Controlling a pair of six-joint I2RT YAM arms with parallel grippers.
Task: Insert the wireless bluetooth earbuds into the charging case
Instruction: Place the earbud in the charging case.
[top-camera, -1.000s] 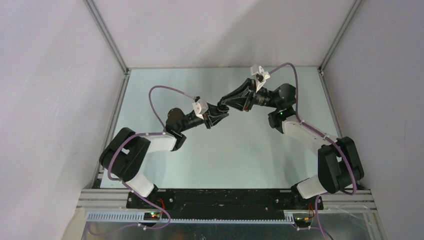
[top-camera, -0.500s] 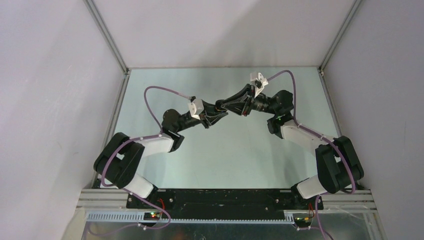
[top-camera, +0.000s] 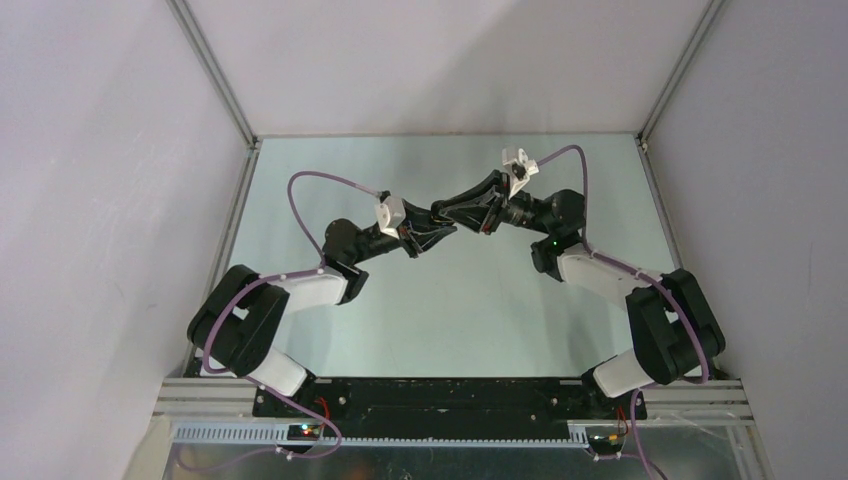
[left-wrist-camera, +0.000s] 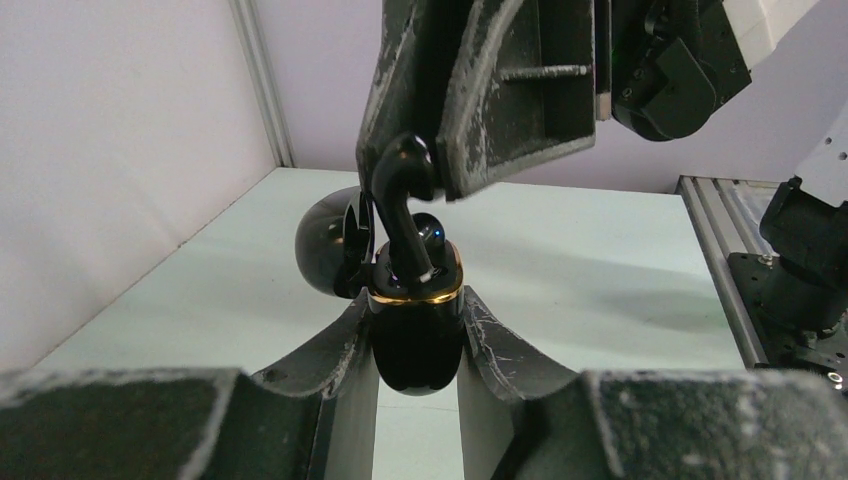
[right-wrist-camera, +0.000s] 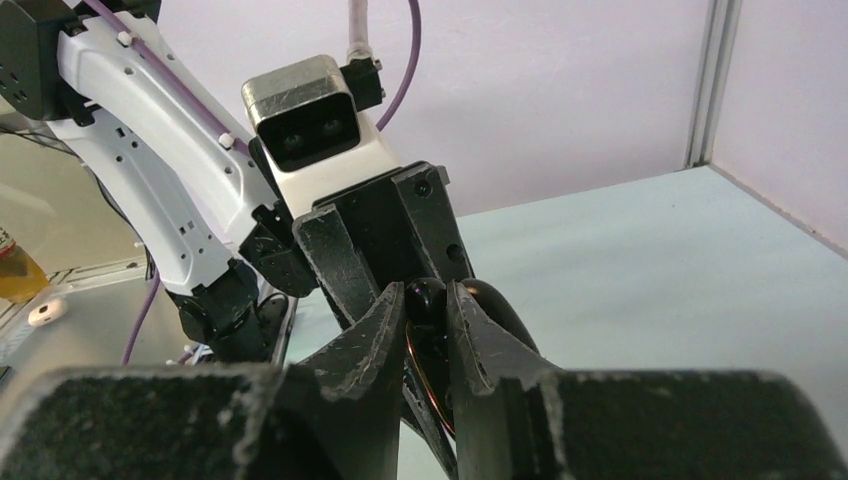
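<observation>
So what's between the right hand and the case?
Left wrist view: a black earbud, pinched by the right hand, its stem reaching the case's open top.

You're seeing a glossy black charging case (left-wrist-camera: 415, 335) with a gold rim, a glossy black earbud (left-wrist-camera: 400, 168), black gripper fingers (left-wrist-camera: 318, 352) scuffed grey-white, a pale mint-green table (left-wrist-camera: 600, 250) and pale lilac walls (top-camera: 430, 60).
</observation>
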